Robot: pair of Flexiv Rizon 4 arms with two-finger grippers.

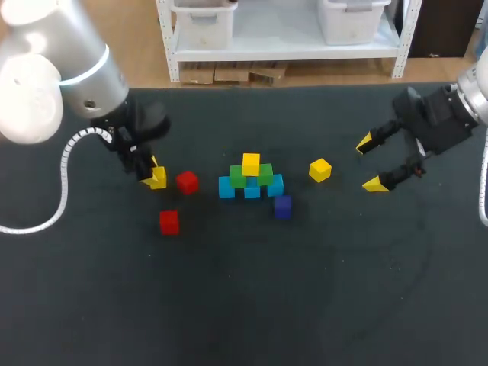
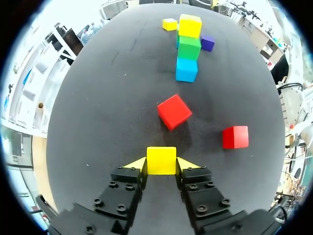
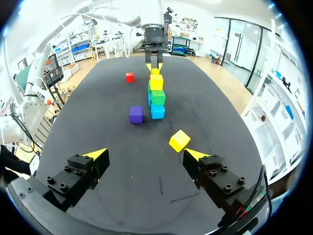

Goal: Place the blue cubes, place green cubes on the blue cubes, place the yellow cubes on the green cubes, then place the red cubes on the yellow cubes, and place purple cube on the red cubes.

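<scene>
From above, the yellow layer seems in hand. The left gripper (image 1: 153, 176) pinches a yellow cube (image 1: 158, 179) well left of the stack (image 1: 251, 187) and must carry it onto the green cubes (image 1: 264, 174).

Left wrist view: both fingers press the cube's sides, with red cubes (image 2: 174, 111) ahead.

Right wrist view: the right gripper (image 3: 142, 156) gapes empty, a second yellow cube (image 3: 179, 140) just ahead.

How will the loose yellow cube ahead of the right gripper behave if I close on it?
The loose yellow cube looks rigid, with flat faces, so it should slide rather than roll. It sits turned corner-on to the right gripper, so closing would probably twist it square first. Being small, it is likely light.
</scene>
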